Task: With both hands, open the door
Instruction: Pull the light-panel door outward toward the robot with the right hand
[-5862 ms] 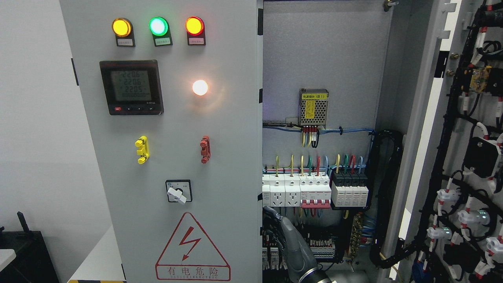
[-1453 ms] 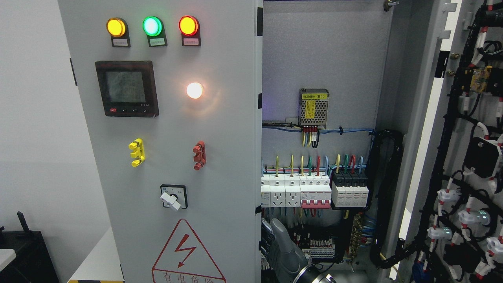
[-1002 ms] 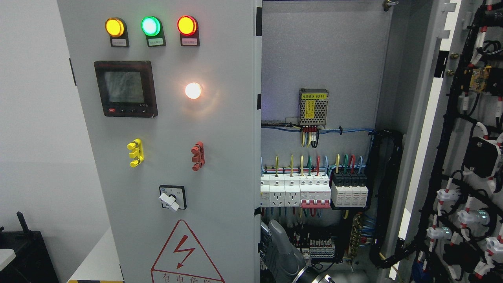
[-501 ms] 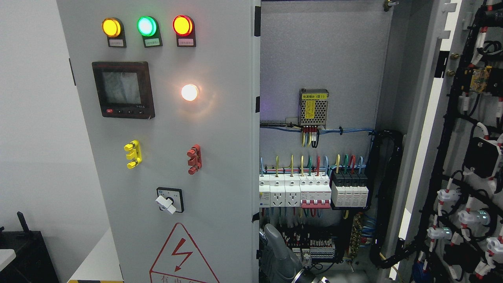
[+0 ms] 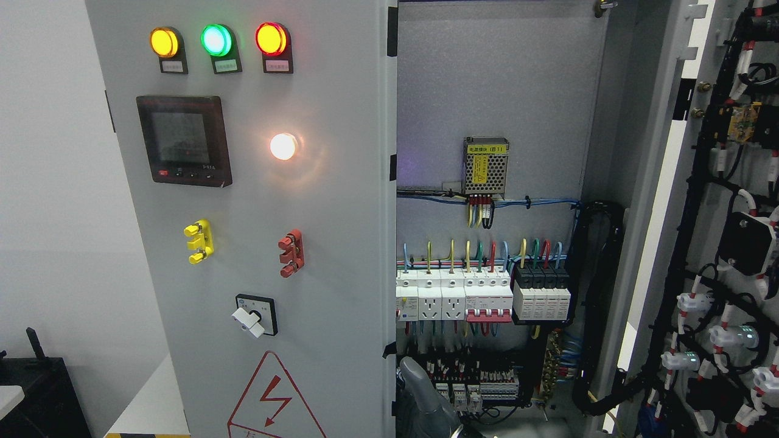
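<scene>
The cabinet's left door (image 5: 316, 201) is a grey panel with three lamps, a meter, a rotary switch and a red warning triangle. It stands partly swung out, its free edge (image 5: 391, 243) near the picture's middle. My right hand (image 5: 423, 398), grey, rises from the bottom edge just right of the middle. It sits close against the inner side of that free edge, low down, and most of it is cut off by the frame. The right door (image 5: 718, 243) hangs wide open at the far right, its wired inner side facing me.
Inside the cabinet are white breakers (image 5: 453, 298), coloured wires, a small power supply (image 5: 485, 165) and a black cable bundle (image 5: 599, 304). A white wall lies at the left, with a dark box (image 5: 36, 395) and a white surface (image 5: 152, 401) low down.
The left door has swung further out, its free edge and panel fittings shifting left. My right hand has slid left and down with the edge, and less of it shows now.
</scene>
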Robot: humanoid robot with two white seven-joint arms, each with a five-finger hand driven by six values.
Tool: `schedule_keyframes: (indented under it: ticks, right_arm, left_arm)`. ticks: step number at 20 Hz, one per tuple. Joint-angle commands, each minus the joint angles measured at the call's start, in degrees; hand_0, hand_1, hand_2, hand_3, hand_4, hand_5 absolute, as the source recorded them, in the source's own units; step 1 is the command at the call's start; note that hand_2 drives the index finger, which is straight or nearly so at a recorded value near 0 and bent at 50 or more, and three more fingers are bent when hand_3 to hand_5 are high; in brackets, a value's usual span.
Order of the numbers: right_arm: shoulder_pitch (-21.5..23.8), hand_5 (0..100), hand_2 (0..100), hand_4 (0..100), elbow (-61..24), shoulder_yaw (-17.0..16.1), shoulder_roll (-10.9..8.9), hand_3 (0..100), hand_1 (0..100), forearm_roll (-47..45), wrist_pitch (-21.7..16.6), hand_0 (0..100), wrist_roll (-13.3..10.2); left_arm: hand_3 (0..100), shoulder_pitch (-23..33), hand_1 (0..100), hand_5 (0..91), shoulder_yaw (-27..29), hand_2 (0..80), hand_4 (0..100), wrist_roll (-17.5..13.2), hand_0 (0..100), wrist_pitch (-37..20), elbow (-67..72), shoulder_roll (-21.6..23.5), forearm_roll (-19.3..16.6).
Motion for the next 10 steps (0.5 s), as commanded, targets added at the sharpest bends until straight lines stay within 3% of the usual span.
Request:
schedule_keyframes:
  ticks: [1,10]
  right_arm:
    - [0.7,0,0,0,-2.1,1.7,0.00,0,0,0.0,0.1,0,1.4]
    - [1.6,0,0,0,-4.3,2.2,0.00,0,0,-3.4,0.1,0,2.3]
  left_arm:
    - [0,0.0,0,0.0,0.0,0.0,4,-0.1,0,0.0,0.0,0.0,0.0]
    - [0,0.0,0,0.0,0.0,0.0,4,-0.1,0,0.0,0.0,0.0,0.0]
